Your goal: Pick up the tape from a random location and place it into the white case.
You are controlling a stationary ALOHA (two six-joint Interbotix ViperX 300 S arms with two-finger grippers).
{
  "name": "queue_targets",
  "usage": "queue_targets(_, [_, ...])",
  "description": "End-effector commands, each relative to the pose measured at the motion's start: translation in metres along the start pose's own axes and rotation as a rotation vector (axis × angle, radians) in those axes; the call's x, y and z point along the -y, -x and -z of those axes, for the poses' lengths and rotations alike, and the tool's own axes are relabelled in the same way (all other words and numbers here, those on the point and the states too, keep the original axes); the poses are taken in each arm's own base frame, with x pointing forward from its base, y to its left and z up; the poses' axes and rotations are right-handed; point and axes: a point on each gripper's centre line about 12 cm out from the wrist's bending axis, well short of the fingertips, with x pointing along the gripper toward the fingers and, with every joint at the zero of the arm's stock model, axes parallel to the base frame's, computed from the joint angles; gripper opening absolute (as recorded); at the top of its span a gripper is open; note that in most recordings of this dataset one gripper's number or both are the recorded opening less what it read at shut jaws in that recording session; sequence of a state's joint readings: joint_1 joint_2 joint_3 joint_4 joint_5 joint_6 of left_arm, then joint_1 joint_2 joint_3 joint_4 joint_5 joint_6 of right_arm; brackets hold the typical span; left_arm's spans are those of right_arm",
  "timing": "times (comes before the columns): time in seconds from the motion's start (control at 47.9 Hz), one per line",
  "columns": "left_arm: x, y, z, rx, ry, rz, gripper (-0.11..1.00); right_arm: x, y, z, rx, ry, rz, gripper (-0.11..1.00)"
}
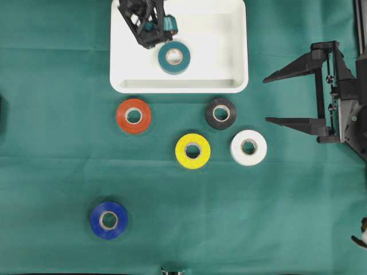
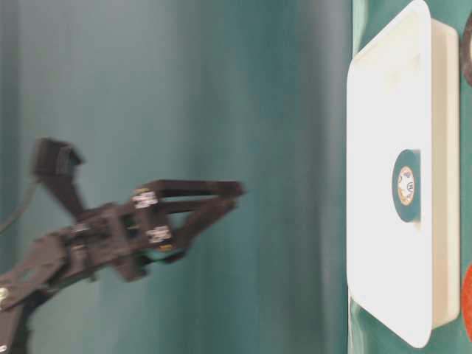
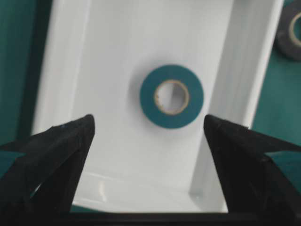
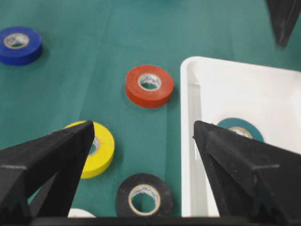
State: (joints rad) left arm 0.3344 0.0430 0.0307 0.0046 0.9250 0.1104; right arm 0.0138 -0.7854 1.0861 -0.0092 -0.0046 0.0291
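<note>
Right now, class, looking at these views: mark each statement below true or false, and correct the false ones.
1. The teal roll lies inside the white case. True.
2. The left gripper is shut on the teal roll. False: its jaws stand open and empty above the case.
3. Five rolls lie on the green cloth outside the case. True.
4. The blue roll touches the yellow roll. False: they lie well apart.
5. The right gripper holds the white roll. False: it is open and empty.
</note>
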Motion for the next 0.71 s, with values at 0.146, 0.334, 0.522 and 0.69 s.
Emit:
queue_targets(0.146, [-0.003, 0.056, -0.013, 0.111, 0.0, -0.016, 1.0, -0.001, 0.0, -0.011, 0.028, -0.001, -0.002, 0.92])
queue_targets(0.334, [-0.002, 0.055, -0.009, 0.099, -0.001, -0.014, 1.0, -0.001, 0.0, -0.012, 0.031, -0.001, -0.002, 0.92])
queue_targets(0.522, [0.012, 0.055, -0.009, 0.1, -0.029, 0.006, 1.0, 0.0, 0.0, -0.012, 0.029, 0.0, -0.001, 0.92])
queue_targets(0.69, [0.049, 0.055, -0.007, 0.103, -0.098, 0.057, 1.0, -0.001, 0.0, -0.013, 0.032, -0.001, -0.002, 0.92])
